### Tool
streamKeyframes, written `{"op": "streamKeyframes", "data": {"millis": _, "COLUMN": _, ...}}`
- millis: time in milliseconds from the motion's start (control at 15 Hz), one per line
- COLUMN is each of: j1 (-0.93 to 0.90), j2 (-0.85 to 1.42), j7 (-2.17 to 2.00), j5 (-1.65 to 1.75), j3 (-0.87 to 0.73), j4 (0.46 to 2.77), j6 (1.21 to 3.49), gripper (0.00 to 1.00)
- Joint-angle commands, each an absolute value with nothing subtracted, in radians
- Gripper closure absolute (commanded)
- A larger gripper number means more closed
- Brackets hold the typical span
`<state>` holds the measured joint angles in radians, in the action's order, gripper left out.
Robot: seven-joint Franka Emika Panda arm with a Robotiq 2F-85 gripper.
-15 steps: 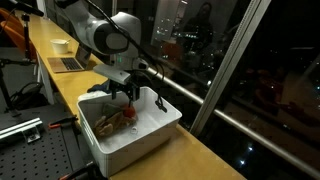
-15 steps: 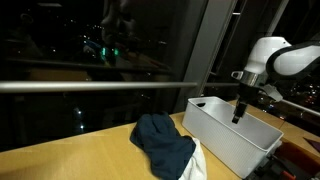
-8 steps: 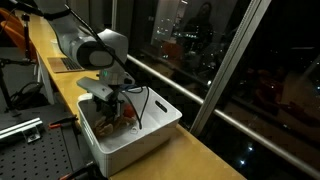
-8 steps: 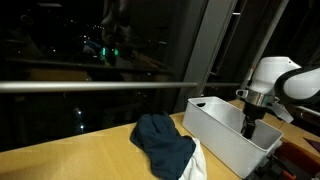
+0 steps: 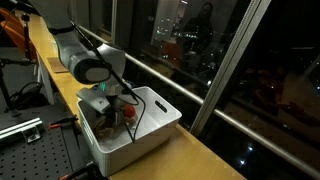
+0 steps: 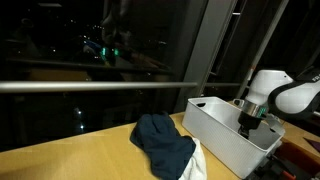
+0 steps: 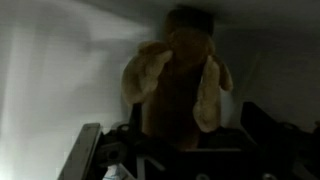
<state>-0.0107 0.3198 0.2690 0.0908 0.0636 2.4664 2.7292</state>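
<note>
Arm [image 5: 85,65] is bent down over the white bin [image 5: 152,134], wrist sunk below the rim, prob. because the open top is the only way in. Jaws stand wide, nothing between them gripped. In the wrist view the two fingers [image 7: 88,150] sit low at either side, w/ the brown plush toy [image 7: 178,70] straight ahead of the gap. Looks like that spread is there to straddle it.

Toy lies inside the bin, just below and in front of the jaws, near but apart as far as I can tell; too dim to be sure. Its long axis runs straight away from the jaws, roughly crosswise to their closing line. Two paler flaps hang off left and right, ears or limbs, can't tell, so no call on which end is the head.

In an exterior view the bin [image 6: 215,135] stands on the worktop [image 6: 80,155], w/ a dark blue cloth [image 6: 165,140] well off to the side of the jaws, outside the bin.
</note>
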Motion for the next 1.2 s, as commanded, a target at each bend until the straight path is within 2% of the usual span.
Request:
{"op": "streamKeyframes", "data": {"millis": 0, "j1": 0.018, "j2": 0.399, "j7": 0.29, "j5": 0.062, "j3": 0.093, "j4": 2.441, "j6": 2.806, "gripper": 0.0}}
{"op": "streamKeyframes", "data": {"millis": 67, "j1": 0.025, "j2": 0.409, "j7": 0.292, "j5": 0.062, "j3": 0.097, "j4": 2.443, "j6": 2.819, "gripper": 0.1}}
{"op": "streamKeyframes", "data": {"millis": 133, "j1": 0.03, "j2": 0.417, "j7": 0.291, "j5": 0.063, "j3": 0.099, "j4": 2.444, "j6": 2.831, "gripper": 0.26}}
{"op": "streamKeyframes", "data": {"millis": 467, "j1": 0.049, "j2": 0.413, "j7": 0.288, "j5": 0.069, "j3": 0.111, "j4": 2.436, "j6": 2.836, "gripper": 0.65}}
{"op": "streamKeyframes", "data": {"millis": 733, "j1": 0.037, "j2": 0.313, "j7": 0.277, "j5": 0.087, "j3": 0.1, "j4": 2.451, "j6": 2.803, "gripper": 0.94}}
{"op": "streamKeyframes", "data": {"millis": 867, "j1": 0.026, "j2": 0.233, "j7": 0.268, "j5": 0.102, "j3": 0.085, "j4": 2.463, "j6": 2.776, "gripper": 0.99}}
{"op": "streamKeyframes", "data": {"millis": 933, "j1": 0.02, "j2": 0.193, "j7": 0.264, "j5": 0.111, "j3": 0.077, "j4": 2.466, "j6": 2.76, "gripper": 0.96}}
{"op": "streamKeyframes", "data": {"millis": 1133, "j1": 0.002, "j2": 0.048, "j7": 0.247, "j5": 0.138, "j3": 0.061, "j4": 2.449, "j6": 2.663, "gripper": 0.96}}
